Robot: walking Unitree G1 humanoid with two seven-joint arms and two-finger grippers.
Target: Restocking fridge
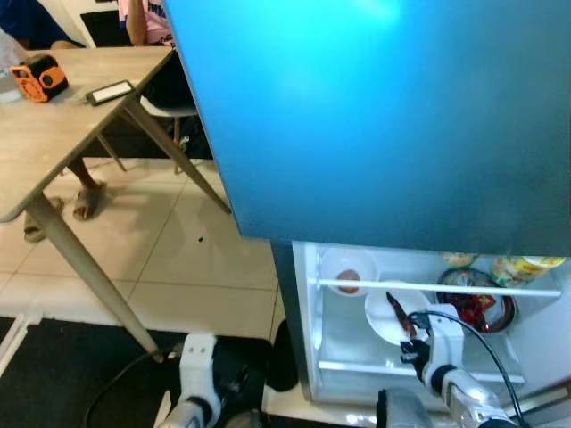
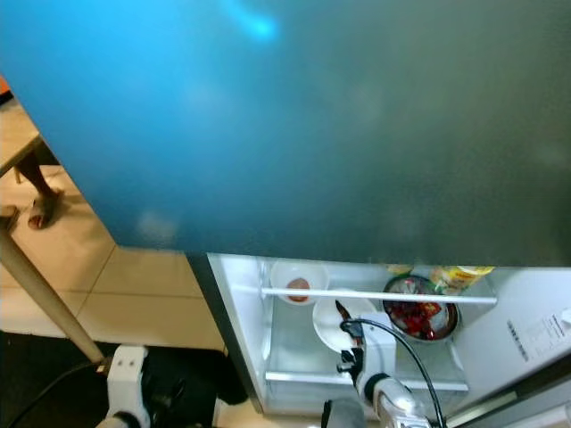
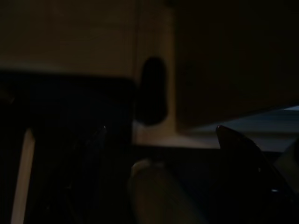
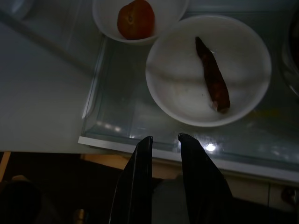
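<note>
Open fridge (image 1: 312,357), glass shelf (image 4: 140,116). The right claw (image 4: 164,140) hovers at the shelf's front edge, fingers slightly apart, gripping nothing. Just beyond its tips stands a white bowl (image 4: 163,70) holding a dark red chilli (image 4: 213,79); behind it a smaller bowl (image 4: 105,14) holds a tomato (image 4: 135,18). Left claw: state cannot be told.

Silver right arm reaches forward and low, its black two-fingered right gripper (image 4: 164,140) holding nothing, fingers a narrow gap apart; silver left arm (image 1: 198,379) is moving
</note>
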